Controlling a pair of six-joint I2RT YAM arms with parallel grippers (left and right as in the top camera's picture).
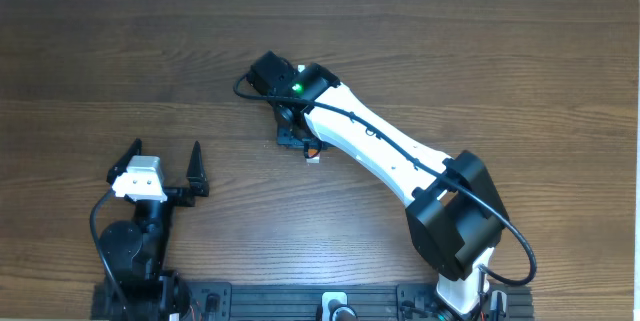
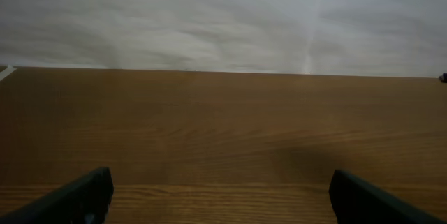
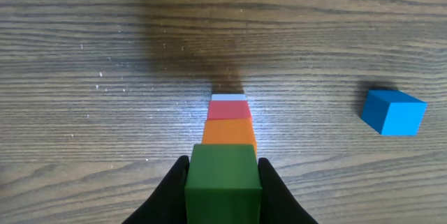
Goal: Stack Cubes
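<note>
two arms stand at a brown wood-grain table [image 1: 480,41], and in the left wrist view its far edge meets a pale, plain wall [image 2: 209,15]. in the top view the right arm reaches from its base up and across toward the middle of the table, while the left arm is drawn back near its own base. in the right wrist view the right gripper [image 3: 223,168] is straight over a column of cubes, looking down along it: a green cube [image 3: 223,185] is uppermost, and under it, each showing a strip of its side face, come an orange cube [image 3: 229,132], a red cube [image 3: 228,110] and a white cube [image 3: 228,98] lowest on the wood. whether the green cube already rests on the orange one or is held just above it cannot be told. a blue cube [image 3: 393,111] lies alone on the table, well apart from the column and from the gripper. the right gripper's two black fingers [image 3: 171,189] are clenched against opposite sides of the green cube, grasping it squarely with the cube filling the gap between them. the left gripper [image 1: 165,151] is spread wide above bare wood, holding and touching nothing, with its fingertips far apart at either side of its own wrist view [image 2: 220,185].
</note>
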